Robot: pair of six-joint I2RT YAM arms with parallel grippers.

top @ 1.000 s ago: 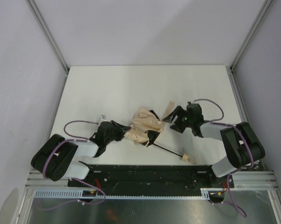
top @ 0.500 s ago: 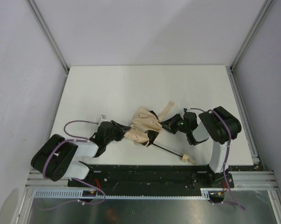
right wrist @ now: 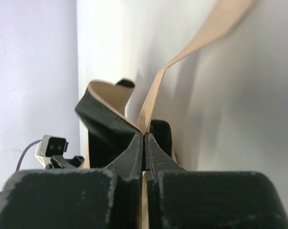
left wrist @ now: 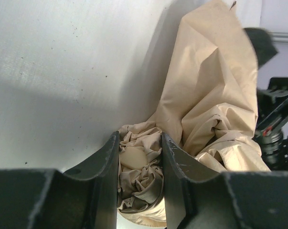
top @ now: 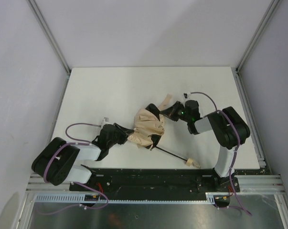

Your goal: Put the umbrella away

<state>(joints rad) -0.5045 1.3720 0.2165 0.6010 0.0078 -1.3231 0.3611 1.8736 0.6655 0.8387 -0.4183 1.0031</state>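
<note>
Umbrella (top: 147,130) in left claw (left wrist: 140,143) and right claw (right wrist: 143,138)

— Where does the umbrella (top: 147,130) lie?
— On the table (top: 110,90), near the front edge, about midway across. Its rod (top: 171,152) runs right and toward the front edge, ending at the handle (top: 191,162).
— And the arms?
— The left gripper (left wrist: 140,143) is at the left end of the cloth (left wrist: 215,95), with cloth between its fingers. The right gripper (right wrist: 144,138) is behind and right of the cloth, the strap (right wrist: 201,38) pinched in it.
</note>
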